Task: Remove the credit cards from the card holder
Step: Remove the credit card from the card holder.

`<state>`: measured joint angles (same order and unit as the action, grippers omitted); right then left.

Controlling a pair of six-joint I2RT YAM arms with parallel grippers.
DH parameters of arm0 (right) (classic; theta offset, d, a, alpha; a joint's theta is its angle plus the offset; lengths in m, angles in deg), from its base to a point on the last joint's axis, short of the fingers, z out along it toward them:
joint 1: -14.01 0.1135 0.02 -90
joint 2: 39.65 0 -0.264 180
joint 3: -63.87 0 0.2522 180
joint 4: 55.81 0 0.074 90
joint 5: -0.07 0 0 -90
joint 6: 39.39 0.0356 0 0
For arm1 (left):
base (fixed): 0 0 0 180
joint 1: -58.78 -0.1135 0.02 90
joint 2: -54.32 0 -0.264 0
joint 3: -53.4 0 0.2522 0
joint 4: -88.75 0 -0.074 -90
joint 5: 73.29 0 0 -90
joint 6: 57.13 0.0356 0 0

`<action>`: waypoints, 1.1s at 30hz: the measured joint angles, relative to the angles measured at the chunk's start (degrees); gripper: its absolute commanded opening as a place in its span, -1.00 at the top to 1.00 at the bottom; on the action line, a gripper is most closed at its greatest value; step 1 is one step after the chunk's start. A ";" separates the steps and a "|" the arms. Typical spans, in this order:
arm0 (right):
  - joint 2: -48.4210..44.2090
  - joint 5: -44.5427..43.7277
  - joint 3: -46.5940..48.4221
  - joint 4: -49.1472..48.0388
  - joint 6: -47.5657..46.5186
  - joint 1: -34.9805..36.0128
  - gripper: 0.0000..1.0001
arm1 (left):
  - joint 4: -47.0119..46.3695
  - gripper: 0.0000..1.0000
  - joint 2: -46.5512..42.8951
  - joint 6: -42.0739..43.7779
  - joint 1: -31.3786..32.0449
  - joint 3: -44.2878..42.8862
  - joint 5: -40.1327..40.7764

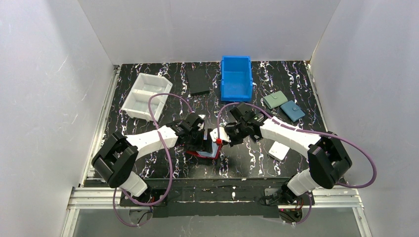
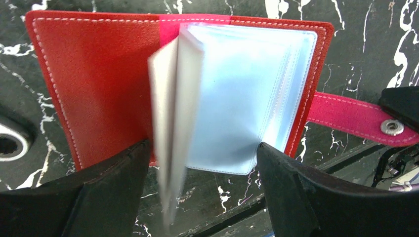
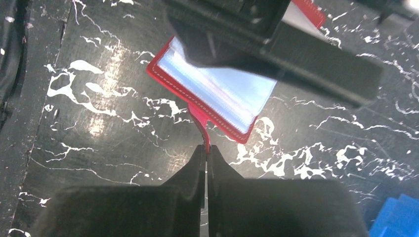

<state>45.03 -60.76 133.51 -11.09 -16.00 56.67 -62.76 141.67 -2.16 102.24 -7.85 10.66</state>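
Note:
The red card holder [image 1: 201, 152] lies open on the black marbled table near the front, between both arms. In the left wrist view the card holder [image 2: 99, 84] shows its red cover on the left and pale blue-grey pockets [image 2: 247, 94] on the right. One pocket leaf [image 2: 173, 123] stands up, blurred. My left gripper [image 2: 202, 173] is open and straddles the holder's near edge around that leaf. My right gripper [image 3: 206, 148] is shut on the holder's red snap tab [image 3: 200, 121]. No orange or whitish card shows; the pockets hide what they hold.
A blue bin [image 1: 236, 78] and a black flat case [image 1: 199, 80] stand at the back. A white divided tray [image 1: 143, 96] is at the back left. A teal-green wallet [image 1: 275, 100], a blue wallet [image 1: 293, 111] and a white wallet [image 1: 279, 150] lie to the right.

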 measured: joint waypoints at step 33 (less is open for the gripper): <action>0.55 0.79 -4.48 -2.29 0.37 -5.38 0.94 | -8.57 -0.96 -31.80 -9.33 -7.91 16.37 7.58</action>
<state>45.58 -59.98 129.03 -13.38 -15.62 51.29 -71.33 109.87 -11.49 94.33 8.52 18.25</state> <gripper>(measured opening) 0.032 0.982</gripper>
